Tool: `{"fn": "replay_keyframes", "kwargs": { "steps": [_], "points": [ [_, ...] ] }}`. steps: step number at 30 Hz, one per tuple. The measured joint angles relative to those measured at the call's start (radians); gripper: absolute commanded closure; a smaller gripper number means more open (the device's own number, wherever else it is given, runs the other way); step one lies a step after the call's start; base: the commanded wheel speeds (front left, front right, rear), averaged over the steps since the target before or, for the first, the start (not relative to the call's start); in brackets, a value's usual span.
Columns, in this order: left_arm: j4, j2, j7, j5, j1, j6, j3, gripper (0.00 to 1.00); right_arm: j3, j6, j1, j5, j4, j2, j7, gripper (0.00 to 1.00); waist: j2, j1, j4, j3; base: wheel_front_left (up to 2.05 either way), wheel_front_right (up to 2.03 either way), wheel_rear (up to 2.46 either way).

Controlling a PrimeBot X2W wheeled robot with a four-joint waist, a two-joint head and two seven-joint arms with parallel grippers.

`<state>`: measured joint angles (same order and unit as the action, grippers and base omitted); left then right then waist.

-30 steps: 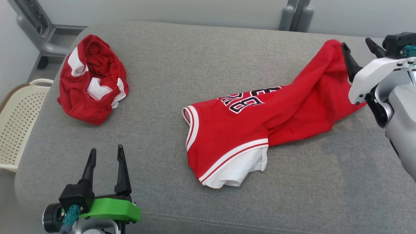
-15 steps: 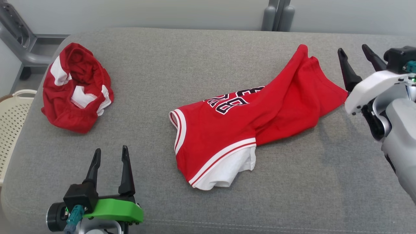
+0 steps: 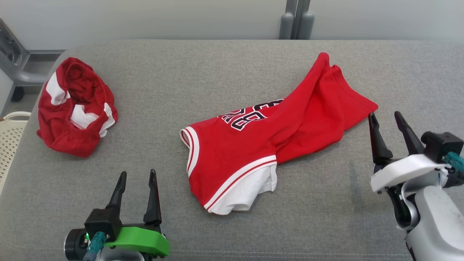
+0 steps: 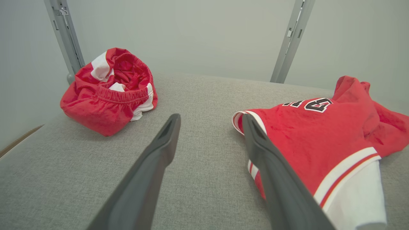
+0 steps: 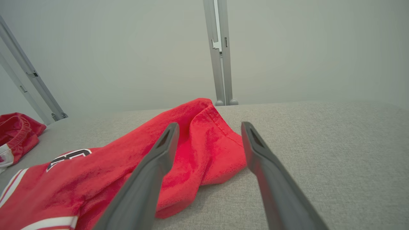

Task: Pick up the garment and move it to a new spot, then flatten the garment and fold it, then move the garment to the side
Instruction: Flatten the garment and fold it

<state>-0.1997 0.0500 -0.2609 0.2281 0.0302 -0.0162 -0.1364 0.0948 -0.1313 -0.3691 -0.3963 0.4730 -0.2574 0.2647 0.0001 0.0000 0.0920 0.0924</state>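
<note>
The crumpled red basketball jersey [image 3: 268, 141] with white trim and black lettering lies midway across the grey fabric worktop [image 3: 174, 83]. The left hand [image 3: 137, 172] and the right hand [image 3: 383, 114] both stand wide open, holding nothing, the right just beside the jersey's corner. Bunched red-and-white shorts [image 3: 74, 108] lie far left.
</note>
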Motion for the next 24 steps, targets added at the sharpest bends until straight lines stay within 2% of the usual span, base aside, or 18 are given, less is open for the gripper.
{"fn": "replay_keyframes", "kwargs": {
  "steps": [6, 10, 16, 24],
  "points": [
    [-0.012, 0.000, 0.000, 0.005, -0.001, 0.003, -0.014, 0.00, -0.068, 0.000, 0.112, 0.073, -0.092, 0.082, 0.000, 0.00, 0.0000, 0.0000, -0.006, -0.002, 0.00, 0.00, 0.00],
    [-0.062, 0.000, 0.000, 0.017, -0.001, 0.019, -0.036, 0.00, -0.081, 0.000, 0.134, 0.102, -0.123, 0.113, -0.006, 0.00, 0.0000, 0.0000, -0.014, -0.001, 0.00, 0.00, 0.00],
    [-0.165, 0.000, 0.013, 0.044, 0.003, 0.050, -0.105, 0.00, -0.085, 0.000, 0.139, 0.116, -0.150, 0.133, -0.021, 0.00, 0.0000, 0.0000, -0.030, 0.001, 0.00, 0.00, 0.00],
    [-0.256, 0.000, 0.013, 0.085, 0.033, 0.058, -0.193, 0.00, -0.084, 0.000, 0.143, 0.119, -0.162, 0.142, -0.027, 0.00, 0.0000, 0.0000, -0.053, 0.009, 0.00, 0.00, 0.00]
  ]
}}
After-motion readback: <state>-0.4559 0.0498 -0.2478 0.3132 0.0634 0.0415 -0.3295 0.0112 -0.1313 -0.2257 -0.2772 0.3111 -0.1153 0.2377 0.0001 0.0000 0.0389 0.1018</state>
